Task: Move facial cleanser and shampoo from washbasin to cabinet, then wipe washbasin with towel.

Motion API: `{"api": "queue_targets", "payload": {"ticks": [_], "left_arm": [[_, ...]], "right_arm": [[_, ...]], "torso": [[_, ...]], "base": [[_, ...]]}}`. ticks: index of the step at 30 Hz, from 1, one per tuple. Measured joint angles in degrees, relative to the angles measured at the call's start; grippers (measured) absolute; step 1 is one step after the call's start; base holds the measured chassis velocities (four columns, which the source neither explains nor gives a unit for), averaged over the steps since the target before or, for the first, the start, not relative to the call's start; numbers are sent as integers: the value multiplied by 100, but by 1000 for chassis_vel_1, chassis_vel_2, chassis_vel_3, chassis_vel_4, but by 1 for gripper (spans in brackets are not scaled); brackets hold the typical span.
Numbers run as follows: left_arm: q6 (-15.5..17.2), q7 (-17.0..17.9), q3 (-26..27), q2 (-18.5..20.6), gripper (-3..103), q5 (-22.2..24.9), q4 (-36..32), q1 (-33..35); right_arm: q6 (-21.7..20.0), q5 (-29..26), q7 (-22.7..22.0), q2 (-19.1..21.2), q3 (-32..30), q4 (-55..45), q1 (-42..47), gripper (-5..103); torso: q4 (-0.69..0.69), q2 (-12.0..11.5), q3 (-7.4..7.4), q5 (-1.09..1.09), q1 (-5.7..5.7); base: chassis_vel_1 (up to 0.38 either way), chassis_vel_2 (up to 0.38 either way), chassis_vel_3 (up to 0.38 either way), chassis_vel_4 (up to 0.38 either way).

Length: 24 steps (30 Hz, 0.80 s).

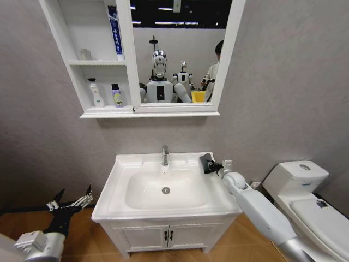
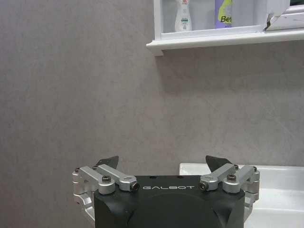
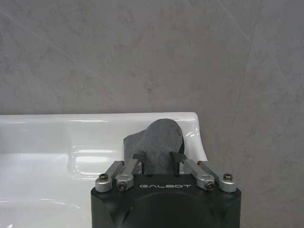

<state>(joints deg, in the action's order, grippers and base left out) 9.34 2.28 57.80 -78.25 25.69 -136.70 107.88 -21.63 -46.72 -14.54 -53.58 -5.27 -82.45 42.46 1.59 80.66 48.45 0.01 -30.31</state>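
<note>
Right arm extended forward and upward from the lower right, wrist leading. Right gripper (image 1: 207,162) fingers (image 3: 138,156) closed to a narrow gap, clamped on the towel (image 3: 159,142). Left arm held low at the lower left; left gripper (image 1: 73,201) fingers (image 2: 108,161) spread wide, holding nothing.

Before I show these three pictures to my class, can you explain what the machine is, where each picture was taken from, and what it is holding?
This is a wheeled robot with two arms; each ends in a two-fingered gripper. The wide picture comes from a camera on its head, looking down at the washbasin and up at the cabinet beside a mirror. The other two come from cameras on its wrists. The right gripper is at the basin's back right corner, its fingers around the dark towel lying there. The left gripper hangs open, holding nothing, low beside the basin's left side. Two bottles already stand on the cabinet's lowest shelf.
</note>
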Motion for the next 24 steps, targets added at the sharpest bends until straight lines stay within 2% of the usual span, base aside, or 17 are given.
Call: {"api": "queue_targets", "payload": {"ticks": [1,4,7,9,10,13,14,16,17,19,20,22,24], "left_arm": [[0,0,0,0,100,0,0,0],[0,0,0,0,100,0,0,0],[0,0,0,0,100,0,0,0],[0,0,0,0,100,0,0,0],[0,0,0,0,100,0,0,0],[0,0,0,0,100,0,0,0],[0,0,0,0,100,0,0,0],[0,0,0,0,100,0,0,0],[0,0,0,0,100,0,0,0],[0,0,0,0,100,0,0,0],[0,0,0,0,100,0,0,0],[0,0,0,0,100,0,0,1],[0,0,0,1,100,0,0,0]], "right_arm": [[0,0,0,0,0,0,0,32],[-12,2,-28,-4,25,-5,-3,48],[-15,10,-32,12,31,-15,-16,54],[-15,20,-38,26,31,-22,-19,66],[-15,20,-38,26,31,-22,-19,66],[-15,53,-76,72,-34,-162,61,83],[-15,53,-76,72,-34,-162,61,83],[-11,205,-161,172,-175,-471,272,93],[-11,205,-161,172,-175,-471,272,93],[-90,464,-318,338,-461,-1159,725,99],[-90,464,-318,338,-461,-1159,725,99],[-223,555,-539,489,-803,-1898,1203,100],[-235,557,-640,537,-940,-2209,1404,100]], "torso": [[0,0,0,0,0],[0,1,0,1,0],[0,1,-1,0,0],[0,1,0,0,0],[0,1,0,0,0],[-1,0,0,1,0],[-1,0,0,1,0],[-1,0,0,1,0],[-1,0,0,1,0],[-1,1,-1,0,0],[-1,1,-1,0,0],[2,1,-1,0,0],[1,1,-1,-1,0]], "base": [[0,0,0,0],[0,0,0,0],[0,0,0,0],[0,0,0,0],[0,0,0,0],[0,0,0,0],[0,0,0,0],[0,0,0,0],[0,0,0,0],[0,0,0,0],[0,0,0,0],[0,0,0,0],[0,0,0,0]]}}
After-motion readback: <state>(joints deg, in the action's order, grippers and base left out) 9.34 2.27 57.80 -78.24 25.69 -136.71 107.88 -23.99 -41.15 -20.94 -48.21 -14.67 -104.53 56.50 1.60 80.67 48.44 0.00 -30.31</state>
